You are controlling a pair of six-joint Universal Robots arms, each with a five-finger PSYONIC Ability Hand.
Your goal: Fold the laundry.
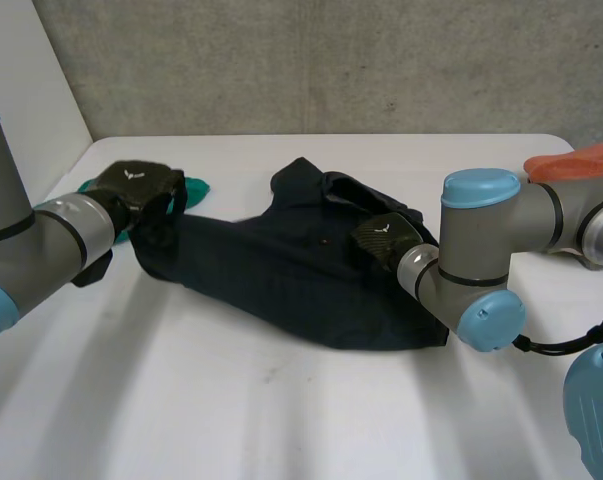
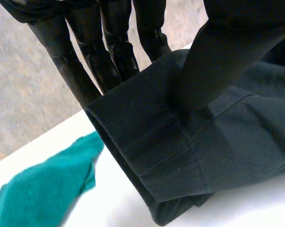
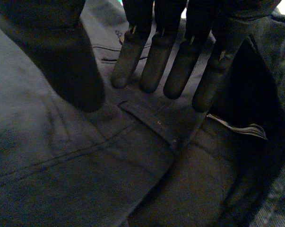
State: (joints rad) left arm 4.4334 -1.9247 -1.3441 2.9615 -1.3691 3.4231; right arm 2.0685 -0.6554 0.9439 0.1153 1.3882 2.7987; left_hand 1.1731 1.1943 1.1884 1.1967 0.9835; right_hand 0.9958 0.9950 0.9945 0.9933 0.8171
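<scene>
Navy garment (image 1: 281, 280): centre of the head view on the white table (image 1: 281, 430), bunched and wrinkled, stretched left to right, not flat.

Left hand (image 1: 139, 188), upper left of frame, has the garment's left-end hem (image 2: 147, 142) pinched. Its fingers (image 2: 109, 61) are behind the cloth and the thumb (image 2: 218, 66) presses on the front.

Right hand (image 1: 384, 238), right of centre, sits over the garment's right part beside an open layered edge. Its fingers (image 3: 154, 66) are straight and spread on or just over the cloth. No pinch that I can see.

Risks, my read:
- Only one end is held. If the left hand pulls, the whole piece will likely slide or twist instead of tensioning.
- The left pinch is near the hem edge, so a quick lift could strip it out.
- The right hand may grab a single layer at that opening, which would skew the fold.
- Teal cloth (image 2: 33, 189) lies just beside the pinched hem and could get dragged along or trapped under it.
- Orange cloth (image 1: 576, 160), upper right by the right arm, is well apart from the garment. It only matters if that arm sweeps back.
</scene>
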